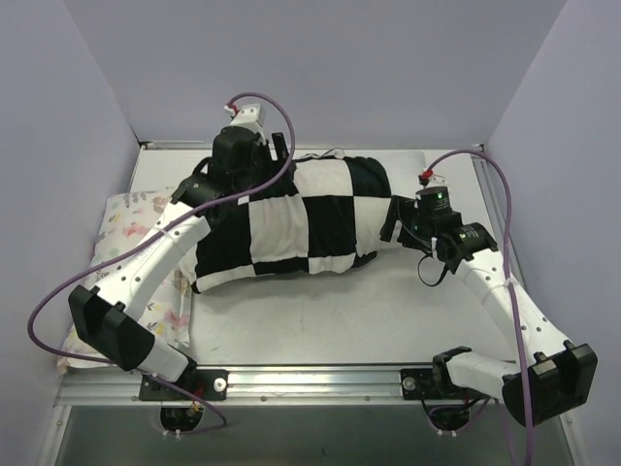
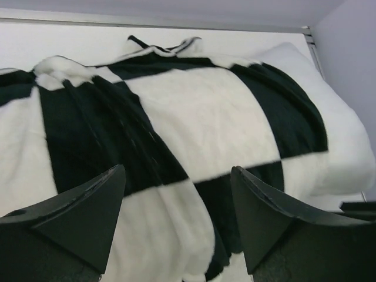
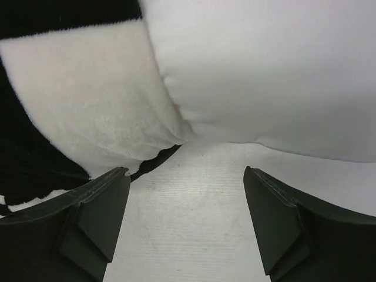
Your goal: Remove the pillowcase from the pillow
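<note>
The black-and-white checkered pillowcase [image 1: 301, 218] lies across the table's middle with the pillow inside. The plain white pillow [image 1: 409, 167] sticks out at its right end. My left gripper [image 1: 260, 173] is open and empty above the pillowcase's left part; in the left wrist view [image 2: 177, 170] its fingers straddle the checkered fabric [image 2: 194, 117], and the pillow's bare end [image 2: 346, 147] shows at the far right. My right gripper [image 1: 396, 221] is open and empty at the pillowcase's right end. In the right wrist view [image 3: 185, 170] it hovers over bare table, with the pillowcase's edge [image 3: 88, 111] at left and the pillow [image 3: 264, 70] above.
A smaller floral-print pillow [image 1: 131, 218] lies along the table's left side under the left arm. Purple-grey walls [image 1: 320, 68] close in the back and sides. The white table [image 1: 310, 311] shows in front of the pillow. Purple cables loop off both arms.
</note>
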You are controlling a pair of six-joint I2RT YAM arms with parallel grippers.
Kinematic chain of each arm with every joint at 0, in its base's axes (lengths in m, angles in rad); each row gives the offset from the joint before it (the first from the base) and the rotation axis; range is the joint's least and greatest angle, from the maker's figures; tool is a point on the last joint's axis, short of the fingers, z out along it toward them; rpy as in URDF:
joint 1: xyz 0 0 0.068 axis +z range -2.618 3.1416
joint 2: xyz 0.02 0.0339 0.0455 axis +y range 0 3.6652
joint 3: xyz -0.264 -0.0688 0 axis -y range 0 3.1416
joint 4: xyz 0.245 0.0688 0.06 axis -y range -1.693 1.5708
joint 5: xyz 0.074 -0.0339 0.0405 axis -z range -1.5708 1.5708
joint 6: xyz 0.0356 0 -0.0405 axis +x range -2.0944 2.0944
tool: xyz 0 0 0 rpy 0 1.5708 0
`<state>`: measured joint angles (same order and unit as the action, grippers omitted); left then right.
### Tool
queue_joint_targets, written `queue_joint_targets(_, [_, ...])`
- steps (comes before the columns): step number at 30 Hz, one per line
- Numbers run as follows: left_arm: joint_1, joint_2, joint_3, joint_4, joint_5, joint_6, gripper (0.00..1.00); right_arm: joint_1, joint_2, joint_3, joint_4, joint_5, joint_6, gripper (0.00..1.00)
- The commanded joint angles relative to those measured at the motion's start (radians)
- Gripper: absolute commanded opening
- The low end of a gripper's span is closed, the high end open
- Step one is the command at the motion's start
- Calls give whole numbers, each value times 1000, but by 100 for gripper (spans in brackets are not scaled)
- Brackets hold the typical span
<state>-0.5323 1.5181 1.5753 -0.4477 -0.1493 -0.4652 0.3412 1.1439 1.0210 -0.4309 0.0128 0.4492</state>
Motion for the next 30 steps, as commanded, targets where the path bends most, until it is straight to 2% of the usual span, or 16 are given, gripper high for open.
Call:
queue_joint_targets(1, [-76, -50, -69, 82, -16, -27, 81, 19, 22, 1, 70, -34, 35, 79])
queue_joint_targets(9, [-245, 108, -80, 109, -65, -52, 85, 36, -51, -27, 58, 82, 54, 85])
queue_joint_targets(14, [-253, 178, -98, 98, -84, -66, 82, 6, -47, 4, 27, 162, 55, 91])
queue_joint_targets(17, [-252, 163, -132, 106, -114, -58, 63, -14, -20, 31, 30, 200, 43, 94])
queue_joint_targets(18, [-245, 156, -133, 95, -130, -46, 31, -48, 14, 50, 38, 203, 31, 97])
queue_joint_targets(19, [-245, 152, -133, 95, -130, -41, 31, -48, 26, 50, 38, 204, 31, 97])
queue_joint_targets(20, [-244, 148, -132, 87, -142, -36, 13, -65, 36, 51, 49, 159, 26, 97])
queue_joint_targets(22, [-233, 134, -135, 60, -154, -24, 0, -117, 66, 53, 76, 112, 25, 98])
queue_joint_targets(30, [-138, -41, -288, 40, -138, -43, 0, -246, 145, 27, 182, -144, 39, 100])
